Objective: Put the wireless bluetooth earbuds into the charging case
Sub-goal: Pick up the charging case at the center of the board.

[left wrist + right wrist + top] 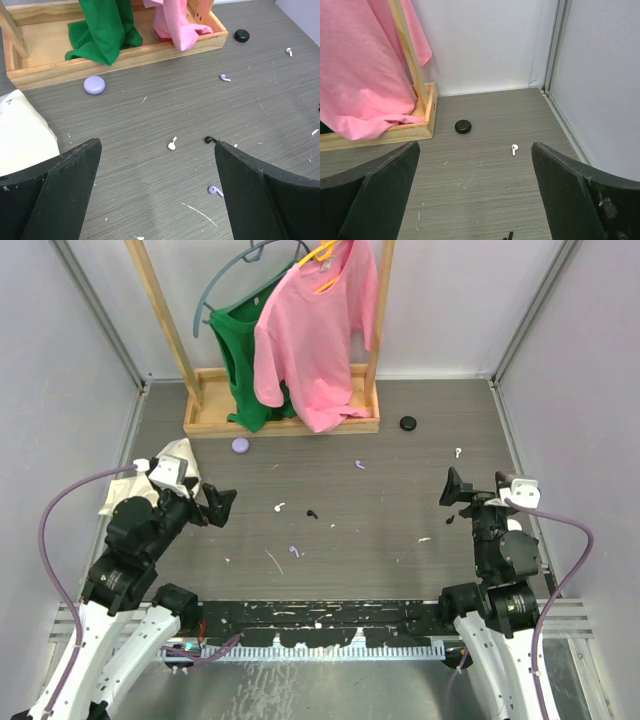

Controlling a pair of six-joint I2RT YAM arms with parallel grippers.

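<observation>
**both grippers spread, earbuds loose on the table**

left gripper point(210, 504) and right gripper point(452, 502): jaws wide apart, nothing between them.

top view, whole layout: six earbuds lie scattered on the table point(400, 560), all apart from both cases.
- white earbud point(279, 508) lies near the black earbud point(312, 512), mid-table.
- lilac earbud point(294, 551) lies nearer the arms.
- second lilac earbud point(359, 464) lies farther back.
- second white earbud point(458, 452) and second black earbud lie far right.
- lilac case point(240, 445) sits just in front of the wooden rack base point(205, 425), black case just to the right of it.

left wrist view: five of the earbuds, with the stems resolved, and a sliver of the second black one at the right edge. it also shows a white cloth point(20, 135) beside the left finger.

right wrist view: takes in only the black case, the second white earbud and a sliver of the second black earbud at the bottom edge.
</observation>
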